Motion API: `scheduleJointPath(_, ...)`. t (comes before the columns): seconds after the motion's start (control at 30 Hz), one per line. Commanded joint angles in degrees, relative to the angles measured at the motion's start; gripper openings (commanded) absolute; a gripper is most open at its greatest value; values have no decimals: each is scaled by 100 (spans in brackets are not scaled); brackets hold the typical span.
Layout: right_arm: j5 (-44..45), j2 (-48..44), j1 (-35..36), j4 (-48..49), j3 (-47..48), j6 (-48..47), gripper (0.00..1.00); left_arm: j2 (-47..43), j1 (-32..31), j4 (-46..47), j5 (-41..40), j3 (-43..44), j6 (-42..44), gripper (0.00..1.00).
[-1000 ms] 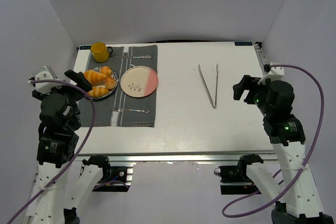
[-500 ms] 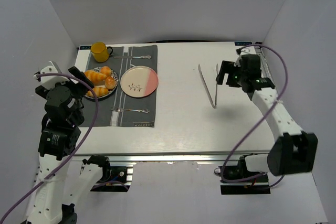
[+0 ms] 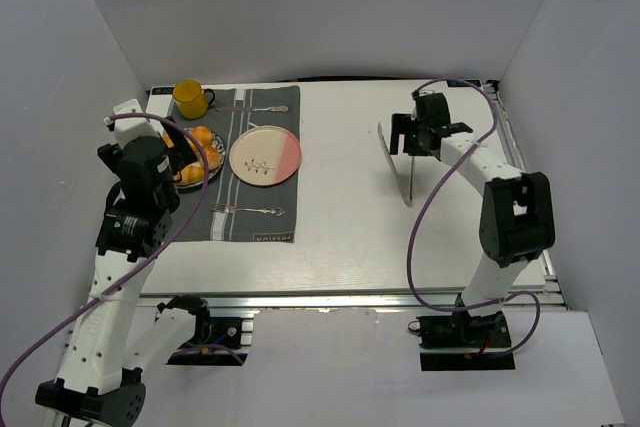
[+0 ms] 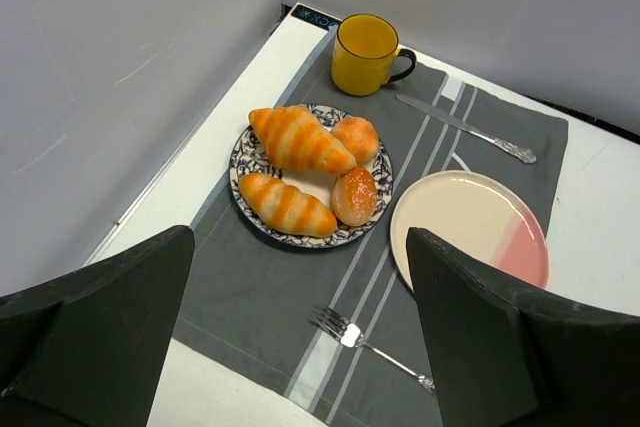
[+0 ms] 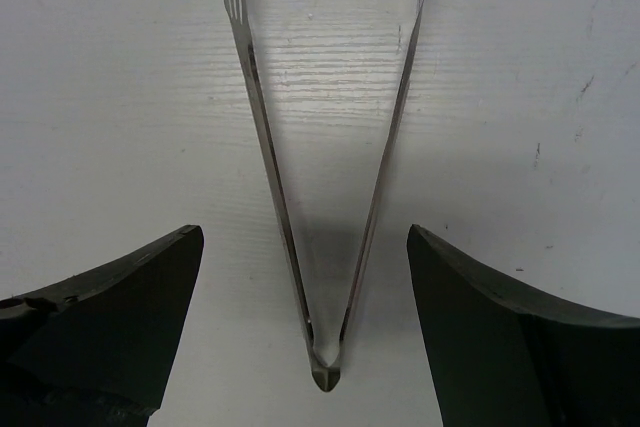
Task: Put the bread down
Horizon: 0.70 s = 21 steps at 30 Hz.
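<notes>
The bread (image 4: pixel 300 140) is two striped long rolls and two round buns on a blue-patterned plate (image 4: pixel 309 241). From above, that bread (image 3: pixel 203 134) is partly hidden by my left gripper (image 3: pixel 174 149). My left gripper (image 4: pixel 300 282) hovers open over the mat just in front of the plate, holding nothing. A cream and pink plate (image 4: pixel 468 227) lies empty to the right of the bread. My right gripper (image 3: pixel 413 137) hangs open over metal tongs (image 3: pixel 409 187). In the right wrist view the tongs (image 5: pixel 262 127) lie between the fingers of the right gripper (image 5: pixel 305 247), hinge end nearest the camera.
A grey placemat (image 4: pixel 230 287) carries both plates, a yellow mug (image 4: pixel 365 52), a fork (image 4: pixel 378 349) and a knife (image 4: pixel 466 130). White walls close in the left, back and right. The table's left edge runs beside the mat.
My right arm has swung from the right edge inward and away, over the tongs. My left gripper has moved down and right, over the bread plate. Both stay open.
</notes>
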Motion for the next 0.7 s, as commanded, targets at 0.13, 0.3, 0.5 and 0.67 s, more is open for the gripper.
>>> scheduleJointPath(0.13,695,649,237,157,473,-57,89,-103,-69,214,-161,-100,173,98)
scheduleJointPath(0.3,881,965,272,244,430,-48,89,-121,-96,232,-205,-153,200,98)
scheduleJointPath(0.5,723,1343,272,262,430,13,89,-130,-113,249,-249,-180,226,98)
scheduleJointPath(0.67,731,1440,290,367,289,119,87,-139,-122,240,-328,-197,235,98)
